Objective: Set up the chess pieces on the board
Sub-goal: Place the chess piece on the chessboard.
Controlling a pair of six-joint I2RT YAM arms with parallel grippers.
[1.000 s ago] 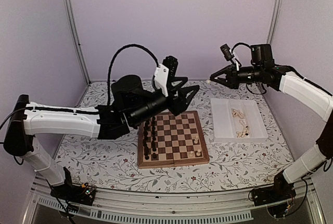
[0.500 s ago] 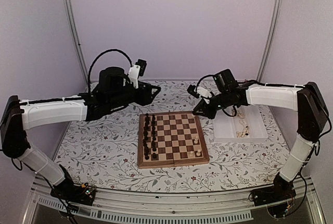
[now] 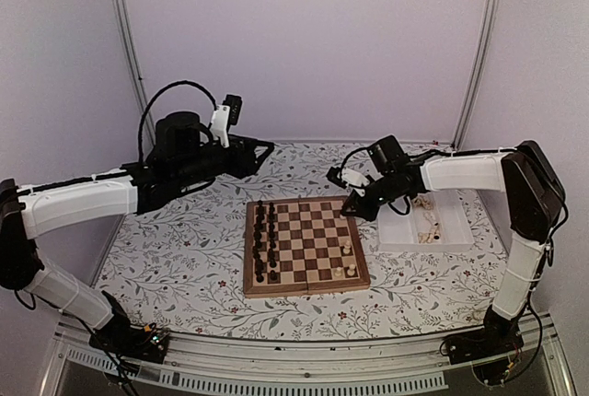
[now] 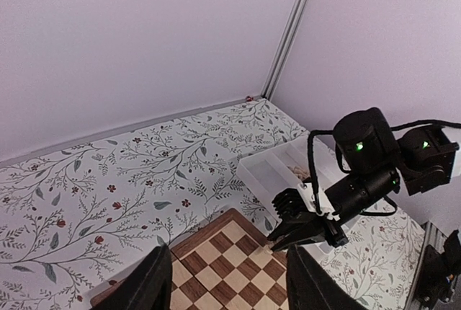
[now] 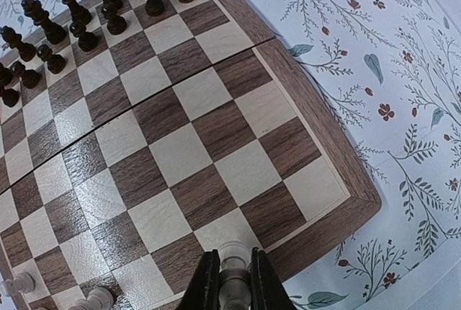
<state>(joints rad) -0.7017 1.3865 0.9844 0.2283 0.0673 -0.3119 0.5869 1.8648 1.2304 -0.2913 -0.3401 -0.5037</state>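
Now the right gripper (image 3: 353,204) is closed on a pale chess piece (image 5: 232,254), whose long axis runs in line with the jaws, over the corner of the board (image 5: 328,144). The left gripper (image 4: 229,281) stands open and empty.

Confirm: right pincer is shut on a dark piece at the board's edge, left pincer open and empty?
Wrong on colour: the right wrist view shows the right pincer shut on a pale chess piece, not dark, at the board's edge. The left pincer is open and empty.
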